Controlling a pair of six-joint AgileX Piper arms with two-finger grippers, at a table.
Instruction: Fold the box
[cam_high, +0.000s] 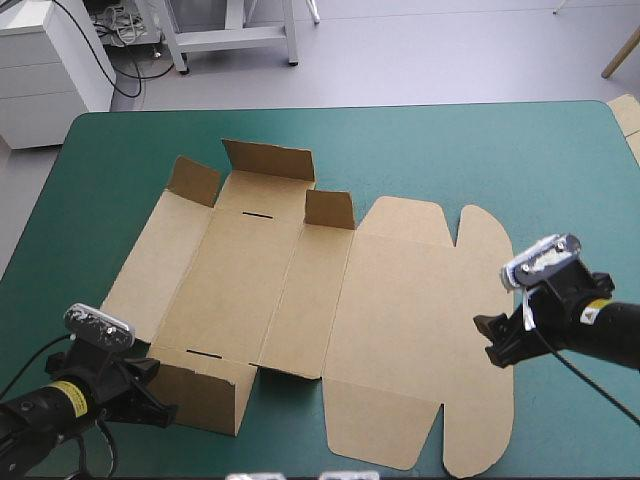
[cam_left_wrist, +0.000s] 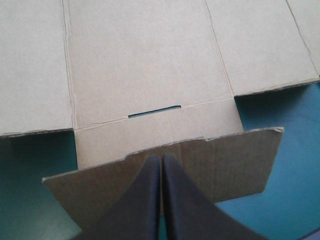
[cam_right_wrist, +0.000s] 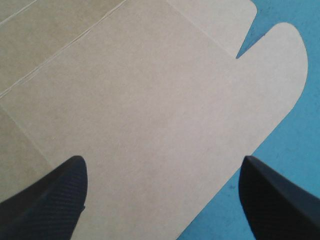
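Note:
The brown box (cam_high: 300, 300) lies as a cut sheet in the middle of the teal-green table, its base panels flat. Three short flaps at its far side stand raised (cam_high: 268, 160). The near wall flap (cam_high: 200, 390) also stands up; in the left wrist view it rises just ahead of my fingers (cam_left_wrist: 225, 160). My left gripper (cam_high: 160, 405) (cam_left_wrist: 161, 157) is shut, its tips against that flap's outer face. The lid (cam_high: 400, 330) with rounded tabs lies flat on the right. My right gripper (cam_high: 492, 340) (cam_right_wrist: 162, 160) hovers open over the lid's (cam_right_wrist: 150, 100) right edge.
Bare teal-green cover (cam_high: 480, 150) runs beyond the sheet toward the far edge and on the right. Pale board pieces (cam_high: 627, 115) show at the table's far right corner. A white cabinet (cam_high: 45, 70) stands off the far left corner.

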